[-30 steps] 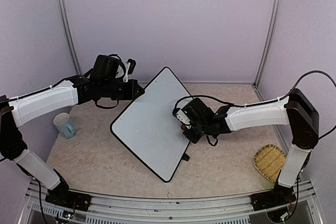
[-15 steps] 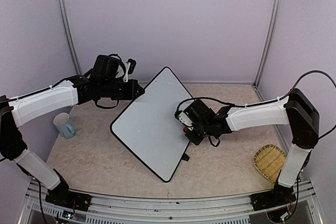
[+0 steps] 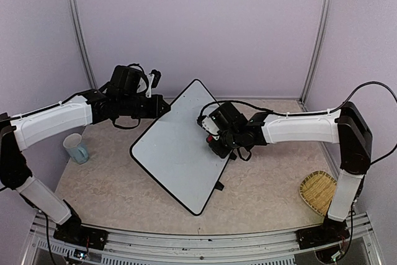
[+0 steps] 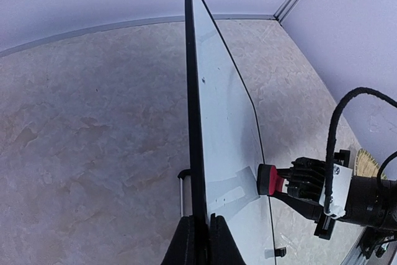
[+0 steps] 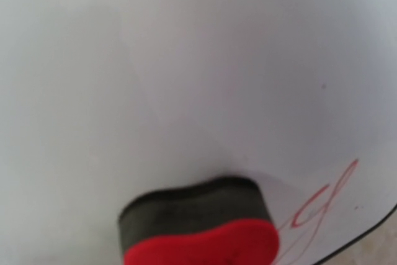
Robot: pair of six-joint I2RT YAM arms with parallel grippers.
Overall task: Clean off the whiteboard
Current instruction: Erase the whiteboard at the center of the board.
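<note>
The whiteboard (image 3: 177, 150) stands tilted on the table, white with a thin black frame. In the left wrist view it is seen edge-on (image 4: 223, 122). My left gripper (image 3: 162, 107) is shut on its upper left frame, fingers (image 4: 186, 243) pinching the black edge. My right gripper (image 3: 216, 142) is shut on a red and black eraser (image 4: 269, 180), whose black felt presses on the board's right side. In the right wrist view the eraser (image 5: 198, 221) fills the bottom and hides the fingers. A thin red scribble (image 5: 322, 203) shows beside it near the board's corner (image 5: 372, 228).
A pale blue mug (image 3: 75, 148) stands at the left by the left arm. A woven basket (image 3: 318, 192) lies at the right front, near the right arm's base. A small black foot (image 3: 218, 185) sticks out under the board's lower right edge.
My right gripper has slid the eraser up and to the left along the board's right side. The left gripper and the board have not moved.
</note>
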